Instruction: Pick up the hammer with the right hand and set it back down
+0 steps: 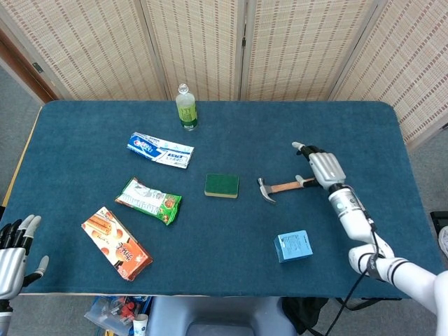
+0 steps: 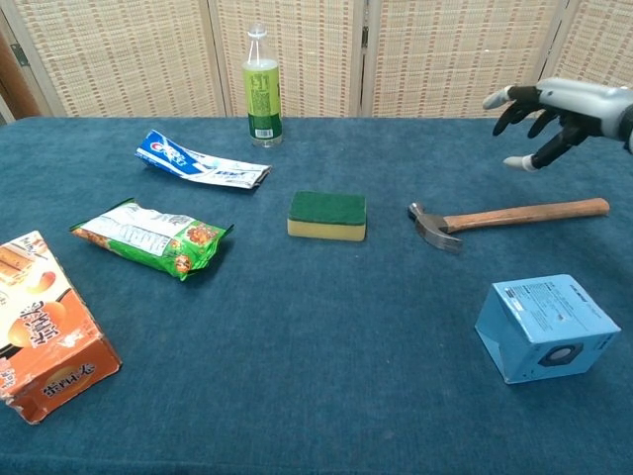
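From the head view, the hammer (image 1: 280, 187) lies flat on the blue table (image 1: 84, 133) a little right of centre in the frame, its dark metal head pointing toward the green sponge (image 1: 222, 185) at centre and its wooden handle running off to the right, where the far end passes under the right hand (image 1: 323, 167). That hand hovers at middle right with its fingers spread apart and nothing in them, so the hammer rests on the cloth on its own. The left hand (image 1: 14, 255) sits at the lower left edge, fingers apart and empty, well away from everything. A blue box (image 1: 293, 246) lies below the hammer, toward the lower right. In the chest view the hammer (image 2: 499, 219) shows plainly at middle right: a claw-type steel head at its left end, a plain reddish-brown wooden shaft lying nearly level, slightly raised toward the right edge. The right hand (image 2: 545, 111) hangs in the upper right corner above and behind the handle's far end, fingers splayed, clear of the wood. The left hand does not show here. The hammer looks stiff and head-heavy, so I judge it would tip toward the steel end if taken far back on the handle; a wrap around the shaft near its middle, or closer to the head, should balance better, and the smooth wood may slip in a loose hold.
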Robot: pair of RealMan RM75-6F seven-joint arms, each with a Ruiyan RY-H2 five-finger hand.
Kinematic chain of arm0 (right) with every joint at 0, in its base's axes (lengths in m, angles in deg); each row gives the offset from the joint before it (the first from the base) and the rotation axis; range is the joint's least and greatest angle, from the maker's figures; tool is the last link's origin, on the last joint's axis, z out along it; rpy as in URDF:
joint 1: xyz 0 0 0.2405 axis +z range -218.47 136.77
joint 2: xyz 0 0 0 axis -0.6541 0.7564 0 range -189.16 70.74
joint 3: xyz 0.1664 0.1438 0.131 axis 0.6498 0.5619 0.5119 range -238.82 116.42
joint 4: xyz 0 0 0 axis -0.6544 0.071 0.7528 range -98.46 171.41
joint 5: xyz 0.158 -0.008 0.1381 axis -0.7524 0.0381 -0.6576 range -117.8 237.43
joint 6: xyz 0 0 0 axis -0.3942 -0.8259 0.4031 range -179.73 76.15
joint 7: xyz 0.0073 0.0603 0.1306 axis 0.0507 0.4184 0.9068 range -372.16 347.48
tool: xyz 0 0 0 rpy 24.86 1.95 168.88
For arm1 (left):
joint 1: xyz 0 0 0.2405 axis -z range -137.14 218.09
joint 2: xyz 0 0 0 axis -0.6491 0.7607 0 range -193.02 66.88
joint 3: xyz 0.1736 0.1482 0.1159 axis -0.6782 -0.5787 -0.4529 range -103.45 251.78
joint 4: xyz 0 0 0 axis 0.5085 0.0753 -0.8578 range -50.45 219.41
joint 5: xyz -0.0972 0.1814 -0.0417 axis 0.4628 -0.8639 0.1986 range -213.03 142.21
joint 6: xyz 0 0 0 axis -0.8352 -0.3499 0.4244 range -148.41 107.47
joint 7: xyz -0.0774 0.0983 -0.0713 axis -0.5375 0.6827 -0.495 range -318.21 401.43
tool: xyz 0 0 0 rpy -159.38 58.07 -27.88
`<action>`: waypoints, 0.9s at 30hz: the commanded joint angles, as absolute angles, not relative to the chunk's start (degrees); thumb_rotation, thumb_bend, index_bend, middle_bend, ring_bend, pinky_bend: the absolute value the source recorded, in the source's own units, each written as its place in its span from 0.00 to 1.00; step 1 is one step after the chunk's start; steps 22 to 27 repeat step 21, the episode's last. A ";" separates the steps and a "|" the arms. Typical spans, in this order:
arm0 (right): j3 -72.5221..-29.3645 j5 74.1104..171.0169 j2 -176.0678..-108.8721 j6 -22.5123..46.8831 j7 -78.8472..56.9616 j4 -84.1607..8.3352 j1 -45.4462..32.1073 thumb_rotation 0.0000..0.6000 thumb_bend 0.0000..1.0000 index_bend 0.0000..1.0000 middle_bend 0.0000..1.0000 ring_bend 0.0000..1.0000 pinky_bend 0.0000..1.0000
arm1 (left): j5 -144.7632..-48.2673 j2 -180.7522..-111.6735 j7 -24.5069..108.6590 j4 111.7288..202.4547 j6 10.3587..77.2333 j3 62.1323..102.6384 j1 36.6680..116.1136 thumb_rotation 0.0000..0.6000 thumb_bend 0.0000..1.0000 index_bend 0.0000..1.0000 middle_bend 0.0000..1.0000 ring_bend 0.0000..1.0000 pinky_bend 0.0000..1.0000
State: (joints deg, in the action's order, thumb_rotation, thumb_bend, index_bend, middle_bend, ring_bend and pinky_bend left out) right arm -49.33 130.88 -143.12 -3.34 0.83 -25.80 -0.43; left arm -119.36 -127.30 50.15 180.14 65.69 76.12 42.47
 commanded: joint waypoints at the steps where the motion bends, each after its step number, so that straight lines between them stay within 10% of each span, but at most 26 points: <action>1: -51.12 132.69 -136.13 3.65 -1.66 -33.72 -6.14 1.00 0.30 0.10 0.25 0.14 0.22 | -119.50 -127.18 49.98 180.27 65.72 76.28 42.62 1.00 0.35 0.00 0.00 0.00 0.00; 16: -58.12 139.17 -122.13 30.80 -7.00 -51.19 -26.97 1.00 0.30 0.20 0.37 0.21 0.21 | -120.54 -127.37 50.30 182.65 65.97 77.98 44.52 1.00 0.35 0.00 0.00 0.00 0.00; 27: -59.52 140.95 -122.02 34.25 -6.52 -52.30 -30.60 1.00 0.30 0.22 0.37 0.22 0.21 | -120.69 -127.91 51.86 183.39 65.56 78.12 45.18 1.00 0.35 0.00 0.00 0.00 0.00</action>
